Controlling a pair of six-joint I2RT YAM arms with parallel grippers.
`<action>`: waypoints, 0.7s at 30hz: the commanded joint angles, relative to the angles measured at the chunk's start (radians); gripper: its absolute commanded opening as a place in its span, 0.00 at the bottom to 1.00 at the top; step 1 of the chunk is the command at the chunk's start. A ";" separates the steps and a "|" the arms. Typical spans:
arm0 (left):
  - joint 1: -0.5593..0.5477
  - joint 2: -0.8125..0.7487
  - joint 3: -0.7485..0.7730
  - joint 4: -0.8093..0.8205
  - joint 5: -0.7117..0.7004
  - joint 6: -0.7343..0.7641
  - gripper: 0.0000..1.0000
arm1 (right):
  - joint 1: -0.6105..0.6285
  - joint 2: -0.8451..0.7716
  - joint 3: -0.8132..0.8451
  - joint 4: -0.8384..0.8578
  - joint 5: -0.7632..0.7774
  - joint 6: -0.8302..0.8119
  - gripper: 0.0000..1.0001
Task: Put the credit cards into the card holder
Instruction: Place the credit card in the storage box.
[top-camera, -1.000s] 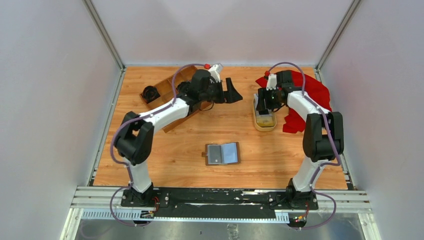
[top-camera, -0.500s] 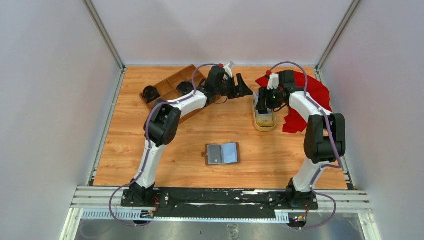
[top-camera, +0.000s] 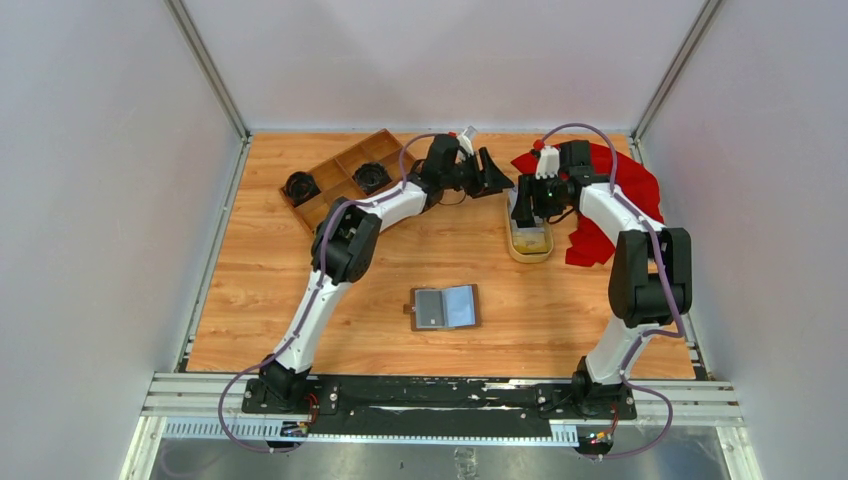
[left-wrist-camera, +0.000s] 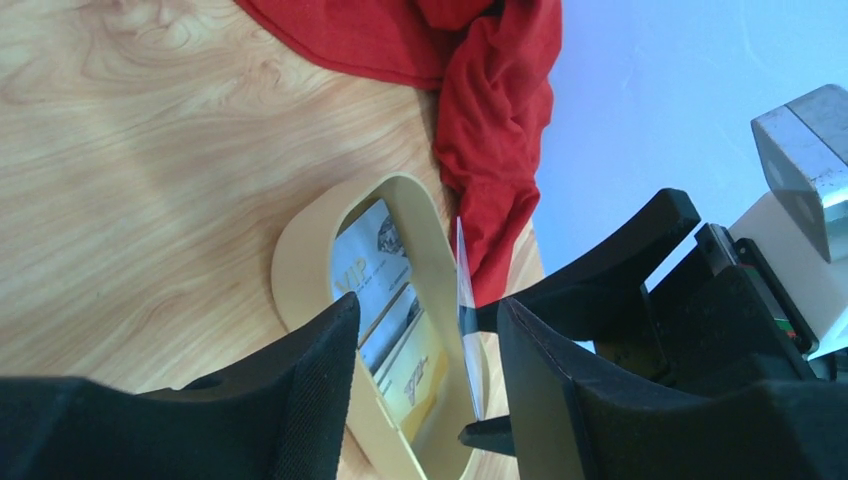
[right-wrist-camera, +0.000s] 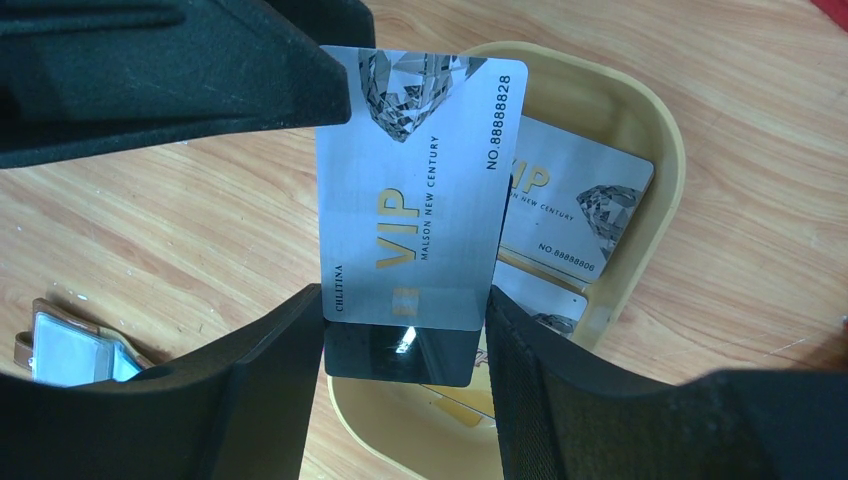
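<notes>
card holder (top-camera: 445, 307): approachable all round | dish (top-camera: 530, 258): right claw (top-camera: 527, 212) overhead, cloth (top-camera: 590, 248) close by

Glossy silvery card (right-wrist-camera: 410, 190), matt yellow plastic dish (right-wrist-camera: 640, 130), soft red cloth (left-wrist-camera: 480, 90), smooth wood-grain table (right-wrist-camera: 180, 230), matt black fingers (right-wrist-camera: 250, 400).

Lab test cell, white panels (top-camera: 100, 220), aluminium frame (top-camera: 207, 68)

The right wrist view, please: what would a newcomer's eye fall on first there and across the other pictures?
Probably the silver VIP card, gripped by the right gripper above the yellow dish where more cards lie, with the left gripper open on either side of it. Next, the red cloth bunched at the far right of the table, and the brown card holder lying open alone mid-table.
</notes>
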 joint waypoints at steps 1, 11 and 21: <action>0.001 0.041 0.047 0.062 0.046 -0.069 0.54 | -0.016 -0.024 -0.016 0.004 -0.019 -0.004 0.43; -0.013 0.096 0.097 0.084 0.070 -0.101 0.08 | -0.016 -0.010 -0.015 0.002 -0.002 -0.002 0.43; -0.029 0.154 0.162 0.085 0.063 -0.071 0.00 | -0.024 0.046 -0.002 -0.020 0.023 -0.008 0.50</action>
